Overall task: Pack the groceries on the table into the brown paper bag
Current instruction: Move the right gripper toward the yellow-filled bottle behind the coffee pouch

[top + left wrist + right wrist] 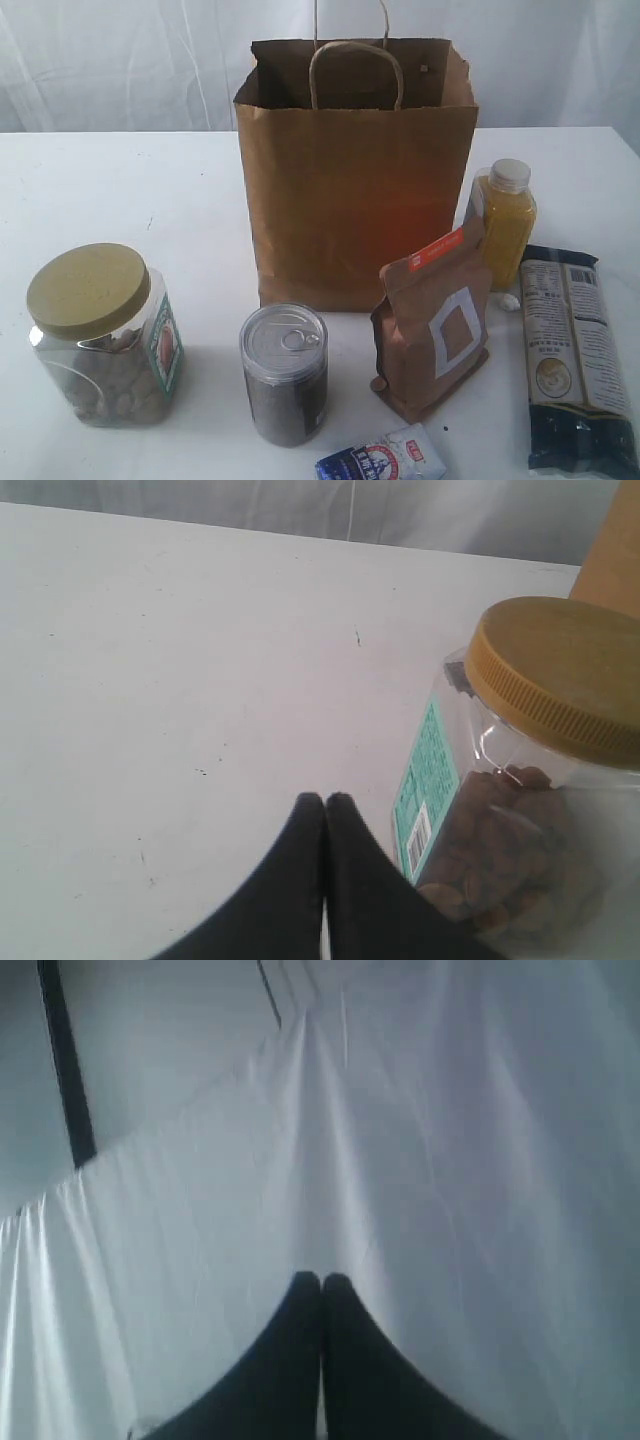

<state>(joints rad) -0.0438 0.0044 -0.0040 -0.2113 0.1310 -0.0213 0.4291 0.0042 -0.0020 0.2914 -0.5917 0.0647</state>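
Left pincer (324, 798) is clenched tight, tips pressed together, grasping nothing, poised over the white table (180, 680). Right alongside it stands the clear jar with tan lid (520, 780), upright; whether it touches the fingers, I cannot tell. Beyond the jar from that pincer rises the brown paper bag (350, 200), upright and open-topped. Farther along the table, away from the pincer, stand the dark pull-tab can (285, 375), the brown window pouch (435, 330) and the yellow juice bottle (505, 225). The long dark packet (575, 360) lies flat, and the small blue-white packet (385, 460) sits by the can. Right pincer (322, 1278) is clenched too, empty, facing a white curtain (450, 1160).
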